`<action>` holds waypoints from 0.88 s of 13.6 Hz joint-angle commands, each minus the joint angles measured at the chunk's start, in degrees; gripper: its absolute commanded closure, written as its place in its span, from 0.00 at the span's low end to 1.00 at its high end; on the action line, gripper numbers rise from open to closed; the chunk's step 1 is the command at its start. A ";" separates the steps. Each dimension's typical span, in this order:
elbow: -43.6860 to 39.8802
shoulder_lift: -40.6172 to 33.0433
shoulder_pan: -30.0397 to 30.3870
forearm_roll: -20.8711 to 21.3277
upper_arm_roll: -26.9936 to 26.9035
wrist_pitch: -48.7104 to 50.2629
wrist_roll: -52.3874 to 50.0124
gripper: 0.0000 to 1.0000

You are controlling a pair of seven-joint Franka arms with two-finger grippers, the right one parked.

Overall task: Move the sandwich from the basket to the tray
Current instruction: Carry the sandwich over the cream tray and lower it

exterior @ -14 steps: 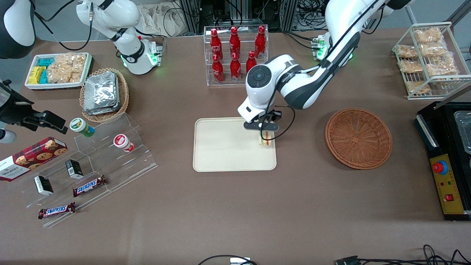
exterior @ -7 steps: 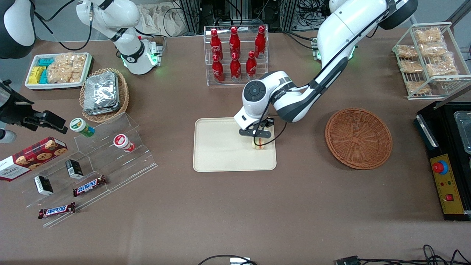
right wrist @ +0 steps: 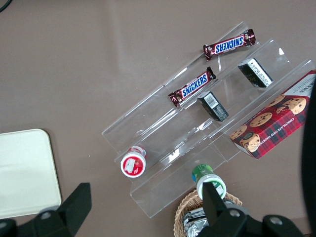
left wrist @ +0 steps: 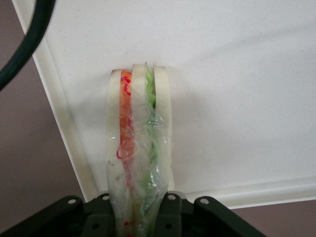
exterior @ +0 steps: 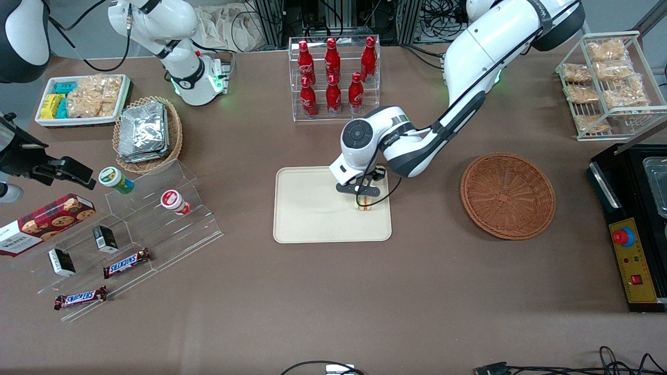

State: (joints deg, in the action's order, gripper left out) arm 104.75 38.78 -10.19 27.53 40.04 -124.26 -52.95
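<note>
The clear-wrapped sandwich, white bread with orange, red and green layers, stands on edge on the cream tray, near the tray's edge toward the working arm's end. My gripper is directly above it, shut on the sandwich, with the dark fingers pressing both bread faces. The reddish-brown wicker basket sits empty on the table toward the working arm's end.
A clear rack of red bottles stands farther from the front camera than the tray. A tan basket of foil packets, a white snack dish and a clear stepped display lie toward the parked arm's end. A wire rack stands by the basket's end.
My gripper carried the sandwich a little farther over the tray, toward the parked arm's end, and lower onto the tray surface. The grip stays shut.
</note>
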 commanded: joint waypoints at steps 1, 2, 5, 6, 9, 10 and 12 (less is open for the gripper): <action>-1.47 1.20 -1.41 1.21 -0.75 0.07 -2.76 0.60; -1.47 1.38 -1.41 1.74 -0.93 0.07 -2.94 0.45; -1.91 1.65 -1.15 2.27 -0.93 -0.02 -5.66 0.00; -2.87 1.47 -0.80 1.49 -0.93 0.16 -5.76 0.00; -7.69 0.24 1.91 1.04 -0.67 4.53 -5.84 0.00; -9.54 -0.80 3.32 -0.44 -0.58 6.47 -5.76 0.00; -13.23 -4.14 5.78 -5.97 -0.58 9.81 -5.58 0.00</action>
State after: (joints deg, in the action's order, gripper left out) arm 94.49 38.33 -6.55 25.43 39.15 -118.42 -58.28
